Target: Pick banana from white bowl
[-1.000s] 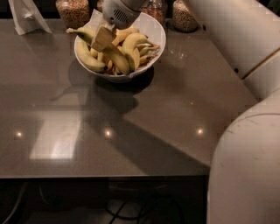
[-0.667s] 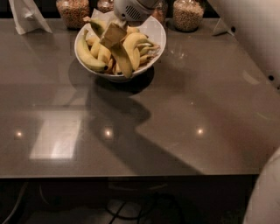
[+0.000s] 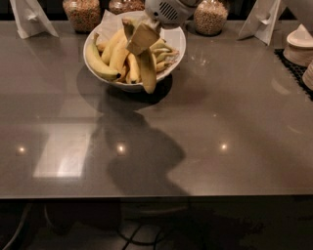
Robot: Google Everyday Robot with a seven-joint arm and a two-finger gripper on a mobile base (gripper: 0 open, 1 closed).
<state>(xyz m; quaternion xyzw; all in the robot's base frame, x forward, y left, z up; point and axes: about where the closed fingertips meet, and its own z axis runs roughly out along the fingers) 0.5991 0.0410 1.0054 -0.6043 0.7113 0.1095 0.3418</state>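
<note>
The white bowl (image 3: 174,40) stands at the back of the dark table and holds several yellow bananas. A long, slim, curved banana (image 3: 98,63) lies along the bowl's left side. Another banana (image 3: 147,74) hangs over the front rim. My gripper (image 3: 140,36) reaches down from the top edge over the middle of the bowl, holding that front banana above the pile. Its white wrist (image 3: 166,10) is above the bowl's back rim. Other bananas show under the gripper.
Glass jars of grains (image 3: 82,13) (image 3: 211,16) stand behind the bowl. White card stands (image 3: 30,17) (image 3: 264,19) sit at the back corners. Stacked white dishes (image 3: 299,45) on a black mat are at the right edge. The table's front edge (image 3: 156,195) runs across below.
My gripper has shifted a little to the right over the bowl. The large white arm that filled the right side has left the view. The banana in my gripper has moved right and turned; the others look barely moved.
</note>
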